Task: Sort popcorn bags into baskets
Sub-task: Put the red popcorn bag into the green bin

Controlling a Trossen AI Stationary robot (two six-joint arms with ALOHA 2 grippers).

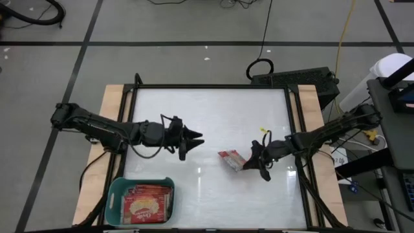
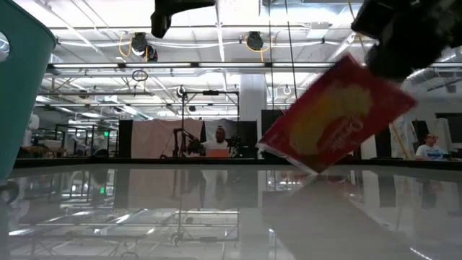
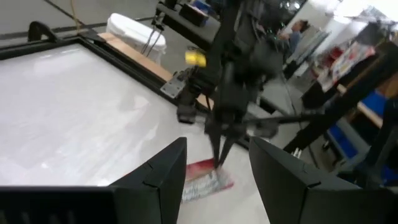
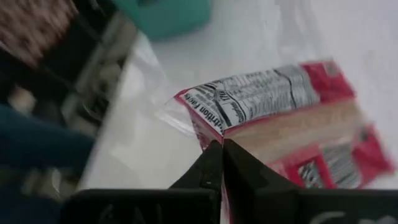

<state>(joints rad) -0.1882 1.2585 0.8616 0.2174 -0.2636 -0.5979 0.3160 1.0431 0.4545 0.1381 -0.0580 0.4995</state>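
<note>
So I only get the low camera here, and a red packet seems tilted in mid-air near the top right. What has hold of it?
Observer: The right gripper is shut on one edge of that popcorn bag, near the middle of the table.
Operator: And that teal thing at my left edge?
Observer: It's the basket at the table's front left corner, with popcorn bags in it.
Operator: Is the other arm busy?
Observer: The left gripper holds nothing; its fingers point across at the held bag.
Operator: Which side of the bag faces up?
Observer: The right wrist camera shows its grey-white printed back panel.
</note>
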